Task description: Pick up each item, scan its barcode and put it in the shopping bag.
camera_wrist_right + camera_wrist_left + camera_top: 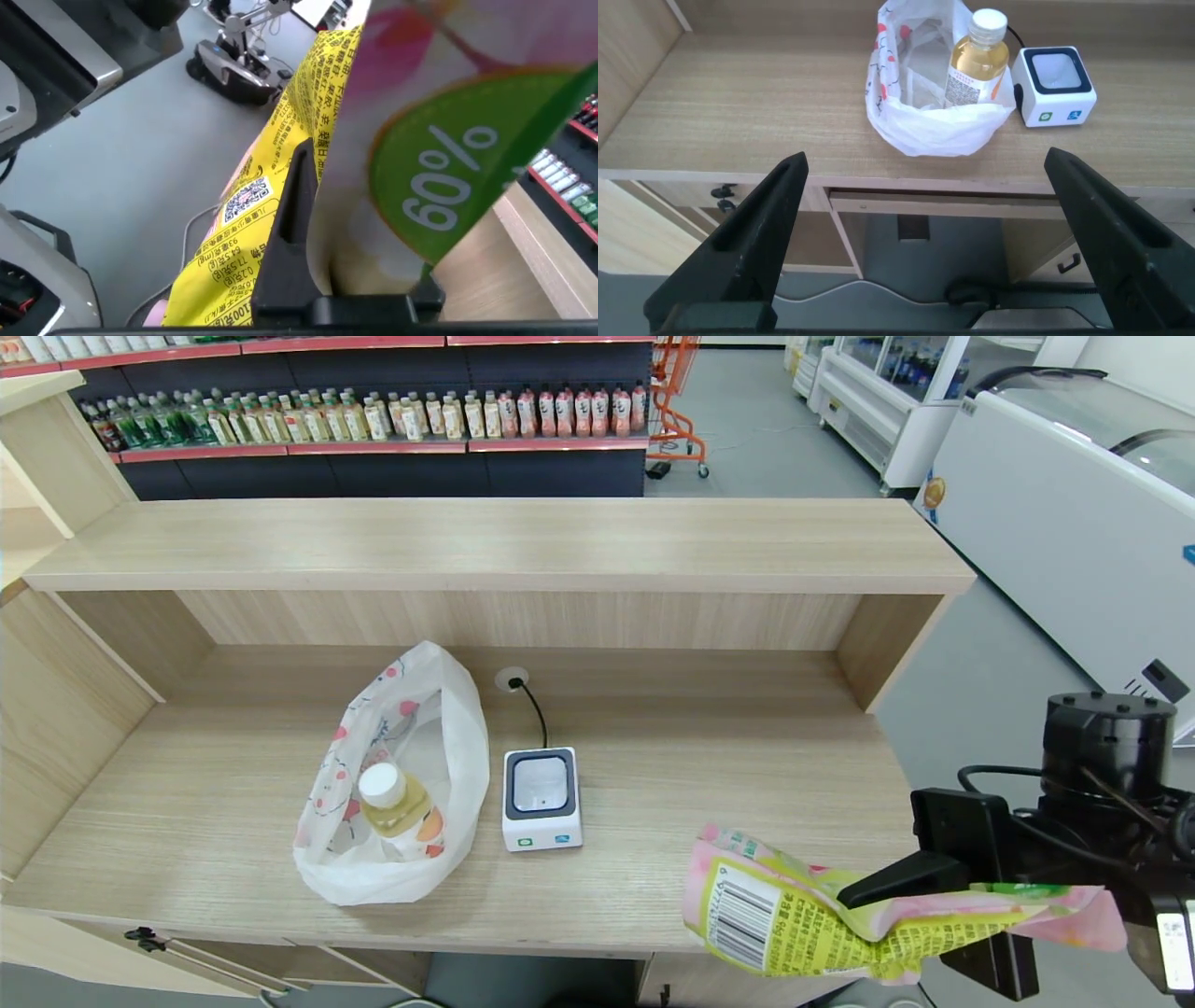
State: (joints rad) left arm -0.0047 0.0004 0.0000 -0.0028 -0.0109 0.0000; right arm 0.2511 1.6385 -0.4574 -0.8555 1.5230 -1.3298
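Note:
My right gripper [920, 901] is shut on a pink and yellow snack pouch [794, 915], held over the counter's front right corner with its barcode [742, 915] facing up. The same snack pouch [374, 159] shows close up in the right wrist view, one black finger [294, 224] pressed against it. The white barcode scanner [541, 798] sits mid-counter, left of the pouch. A white patterned shopping bag [397, 784] lies beside it with a yellow drink bottle [397, 803] inside. My left gripper [924, 243] hangs open and empty in front of the counter's front edge, facing the shopping bag [924, 84] and scanner [1055, 84].
The wooden counter [700, 747] has a raised back shelf [504, 541] and side walls. The scanner's cable [532, 705] runs to a hole at the back. Drawers [943, 233] sit under the counter front. A chest freezer [1064, 513] stands to the right.

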